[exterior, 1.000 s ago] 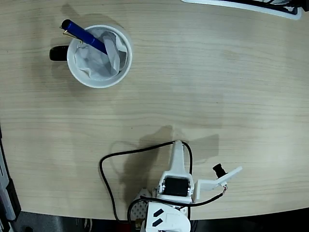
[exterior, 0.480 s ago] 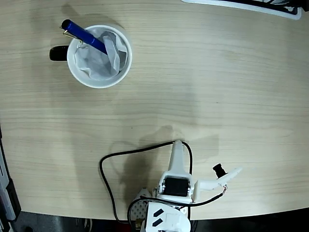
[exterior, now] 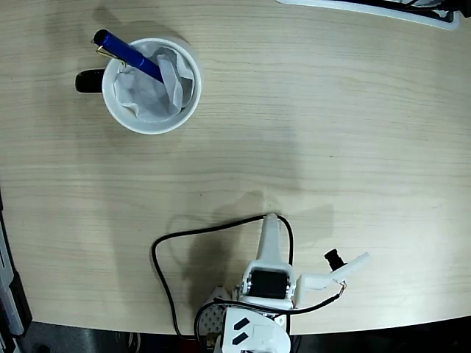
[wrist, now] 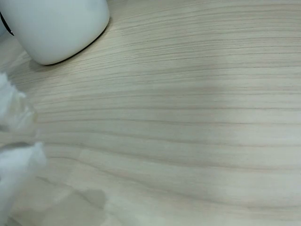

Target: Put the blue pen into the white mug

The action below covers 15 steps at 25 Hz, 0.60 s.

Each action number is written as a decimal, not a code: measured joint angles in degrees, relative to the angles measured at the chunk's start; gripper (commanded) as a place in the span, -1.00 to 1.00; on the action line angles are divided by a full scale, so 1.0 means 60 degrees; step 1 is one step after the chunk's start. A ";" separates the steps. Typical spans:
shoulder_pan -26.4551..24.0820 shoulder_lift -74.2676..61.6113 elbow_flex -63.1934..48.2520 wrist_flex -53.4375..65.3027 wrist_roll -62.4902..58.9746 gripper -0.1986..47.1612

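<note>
Worktop (exterior: 331, 132) is mostly left bare, so nothing's crowded. The white mug (exterior: 151, 86) is parked far top-left in the fixed view, and the blue pen (exterior: 126, 53) is already propped inside, leaned on the rim. Tool (wrist: 16, 136) is pulled well back, nothing's gripped; openness can't be told.

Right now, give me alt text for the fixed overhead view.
A blue pen stands tilted inside a white mug lined with crumpled paper, at upper left of a wooden table. The white arm's gripper sits folded near the bottom edge, holding nothing.
</note>
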 measured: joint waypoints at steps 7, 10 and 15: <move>0.0000 0.0000 0.0000 0.0000 0.0000 -0.99; 0.0000 0.0000 0.0000 0.0000 0.0000 -0.99; 0.0000 0.0000 0.0000 0.0000 0.0000 -0.99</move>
